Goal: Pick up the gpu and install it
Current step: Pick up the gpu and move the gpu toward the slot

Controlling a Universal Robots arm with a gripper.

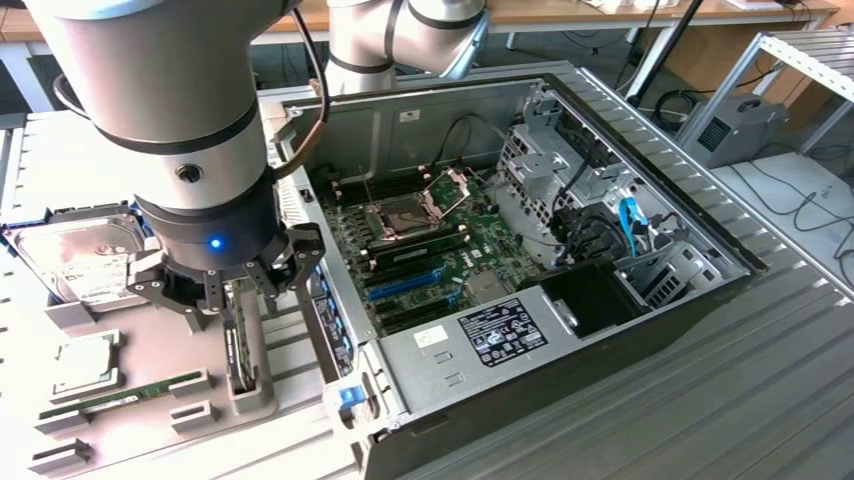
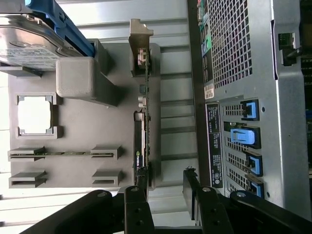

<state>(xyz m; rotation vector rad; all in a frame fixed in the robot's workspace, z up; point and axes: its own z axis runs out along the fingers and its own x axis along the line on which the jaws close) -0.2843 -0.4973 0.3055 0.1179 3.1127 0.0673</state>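
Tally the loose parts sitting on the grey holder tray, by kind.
Hard drive: 1
Processor chip: 1
Memory stick: 1
gpu: 1
Total: 4

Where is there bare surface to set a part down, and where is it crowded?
Bare: the ribbed table at the exterior view's lower right, beside the computer case. Crowded: the gray fixture holding the hard drive, memory stick and gpu, with the hand over the gpu.

My remote feed: ribbed metal bench (image 1: 627, 420) in front, wooden desk (image 1: 587, 12) behind, steel shelf rack (image 1: 807, 45) at the exterior view's right
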